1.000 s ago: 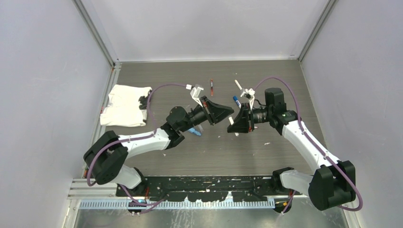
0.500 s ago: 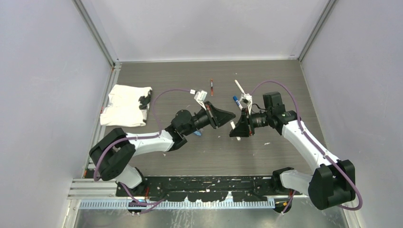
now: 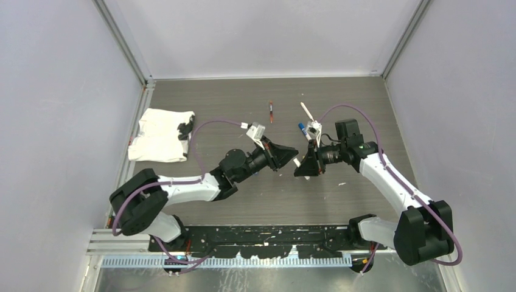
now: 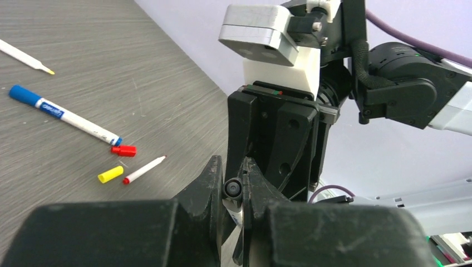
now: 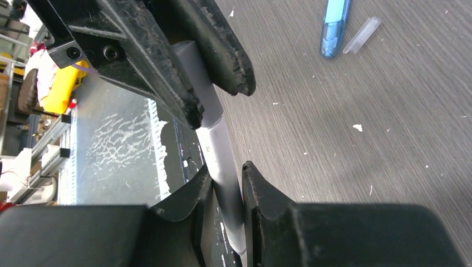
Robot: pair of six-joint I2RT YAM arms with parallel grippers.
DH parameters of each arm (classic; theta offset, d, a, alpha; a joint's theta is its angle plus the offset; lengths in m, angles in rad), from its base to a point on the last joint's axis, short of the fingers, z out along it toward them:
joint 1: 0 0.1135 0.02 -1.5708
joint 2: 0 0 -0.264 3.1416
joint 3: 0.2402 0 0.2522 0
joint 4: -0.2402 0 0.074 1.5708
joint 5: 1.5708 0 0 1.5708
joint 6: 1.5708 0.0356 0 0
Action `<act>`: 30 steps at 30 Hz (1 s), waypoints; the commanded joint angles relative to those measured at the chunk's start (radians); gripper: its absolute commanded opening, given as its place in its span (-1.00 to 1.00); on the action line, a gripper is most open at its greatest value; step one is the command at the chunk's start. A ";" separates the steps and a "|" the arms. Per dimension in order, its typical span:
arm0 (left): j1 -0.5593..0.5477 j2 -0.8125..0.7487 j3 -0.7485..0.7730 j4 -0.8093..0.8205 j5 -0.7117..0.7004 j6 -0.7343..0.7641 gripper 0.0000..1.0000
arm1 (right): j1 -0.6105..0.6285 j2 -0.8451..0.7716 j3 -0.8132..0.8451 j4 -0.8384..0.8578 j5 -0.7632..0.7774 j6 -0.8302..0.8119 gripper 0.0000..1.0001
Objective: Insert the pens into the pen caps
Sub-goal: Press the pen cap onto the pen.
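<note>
Meeting tip to tip over mid-table in the top view: left gripper [image 3: 294,154], right gripper [image 3: 302,164]. Left wrist: left fingers [image 4: 209,183] pinched tight on a grey cap [image 4: 232,189]; red cap [image 4: 123,150], yellow cap [image 4: 111,174], red-tipped pen [image 4: 143,169] and blue-capped pen [image 4: 64,115] lie loose on the table [image 4: 139,67]. Right wrist: right fingers [image 5: 256,192] closed snug on a white pen [image 5: 222,156], barrel end joined to the grey cap, both held clear of the tabletop
</note>
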 commanded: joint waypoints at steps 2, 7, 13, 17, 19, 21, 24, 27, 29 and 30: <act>-0.161 0.138 -0.065 0.021 0.524 -0.105 -0.99 | -0.056 0.000 0.045 0.462 0.074 0.140 -0.99; -0.162 0.218 -0.061 0.187 0.592 -0.207 -0.99 | -0.056 -0.012 0.044 0.467 0.073 0.134 -0.99; -0.161 0.252 -0.108 0.240 0.708 -0.238 -0.99 | -0.072 -0.029 0.035 0.504 0.027 0.166 -0.99; -0.160 0.233 -0.099 0.131 0.772 -0.181 -0.99 | -0.082 -0.034 0.029 0.513 0.023 0.176 -0.99; -0.151 0.211 -0.096 0.048 0.789 -0.154 -0.99 | -0.083 -0.037 0.029 0.494 0.025 0.151 -0.99; -0.137 0.175 -0.097 -0.020 0.792 -0.127 -0.99 | -0.083 -0.038 0.035 0.450 0.033 0.113 -0.99; -0.122 0.116 -0.078 -0.145 0.787 -0.059 -0.99 | -0.080 -0.037 0.034 0.425 0.023 0.093 -0.99; -0.094 0.086 -0.063 -0.163 0.777 -0.040 -0.99 | -0.071 -0.030 0.027 0.418 -0.019 0.080 -0.99; -0.071 0.086 -0.064 -0.111 0.741 -0.070 -0.99 | -0.061 -0.028 0.025 0.404 -0.039 0.062 -0.99; -0.061 0.086 -0.064 -0.086 0.709 -0.092 -0.99 | -0.058 -0.024 0.026 0.390 -0.051 0.050 -0.99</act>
